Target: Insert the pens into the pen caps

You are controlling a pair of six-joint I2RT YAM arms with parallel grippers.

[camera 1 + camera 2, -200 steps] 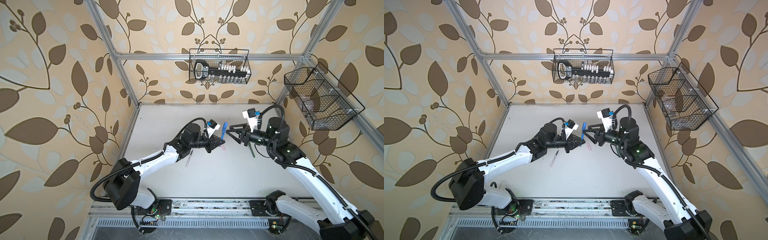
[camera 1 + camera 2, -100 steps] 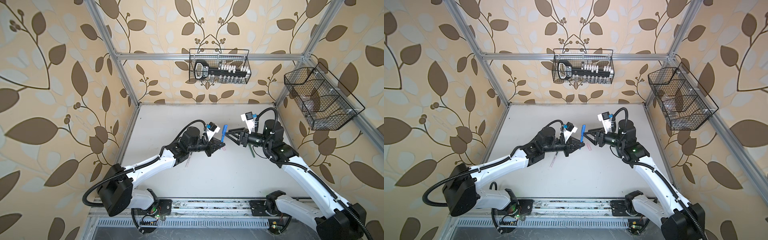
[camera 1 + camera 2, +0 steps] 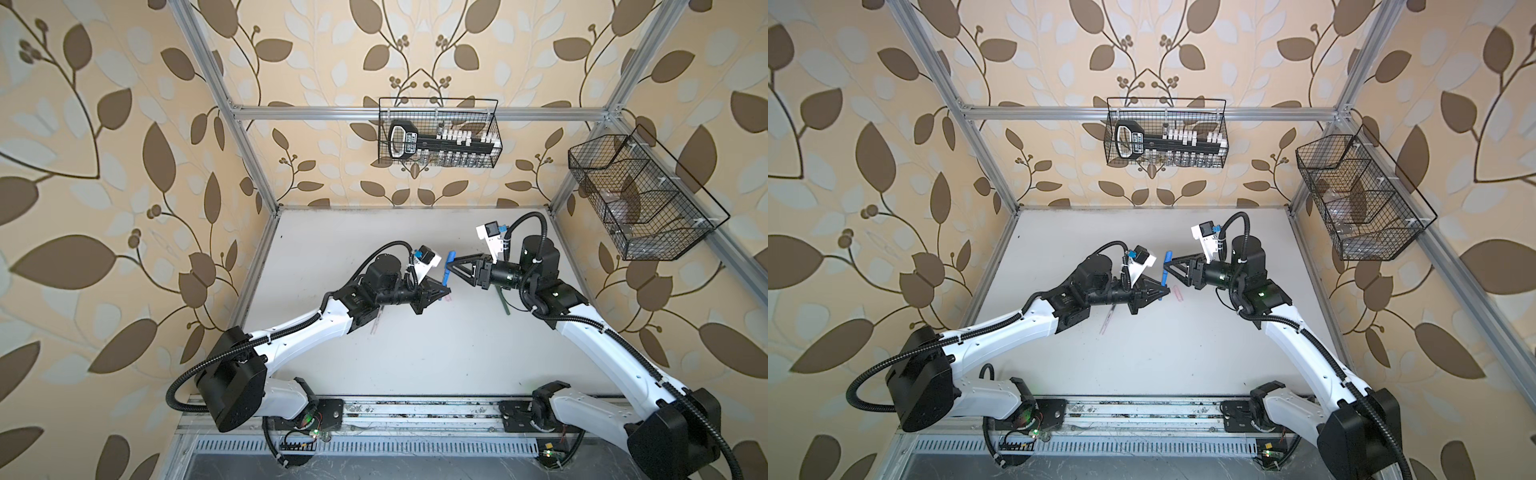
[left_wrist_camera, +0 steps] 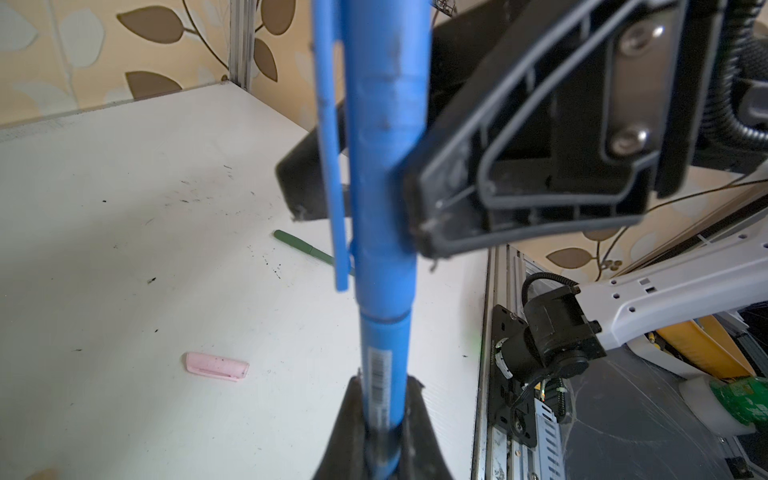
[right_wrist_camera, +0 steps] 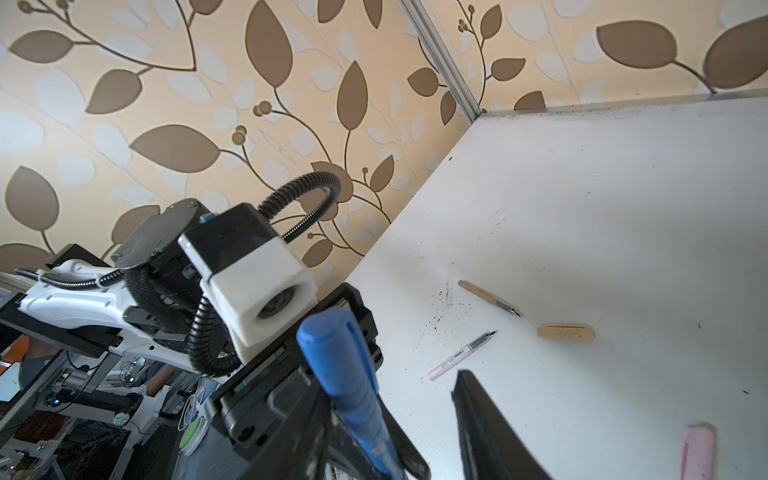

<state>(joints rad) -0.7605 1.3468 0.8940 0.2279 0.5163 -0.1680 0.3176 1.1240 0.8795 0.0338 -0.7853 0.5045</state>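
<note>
Right gripper [image 3: 453, 265] has slid astride the blue cap [image 4: 386, 166], jaws spread — left gripper [image 4: 384, 390] pinches the pen [image 4: 384, 353], far from table [image 3: 415, 353] edges.

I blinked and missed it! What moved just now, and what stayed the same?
The right hand slid toward the blue pen and now straddles its blue cap, jaws narrowing but not yet clamped. The left hand kept its grip on the pen, barely shifting. The green pen, pink pen and pink cap stayed put on the table.
</note>
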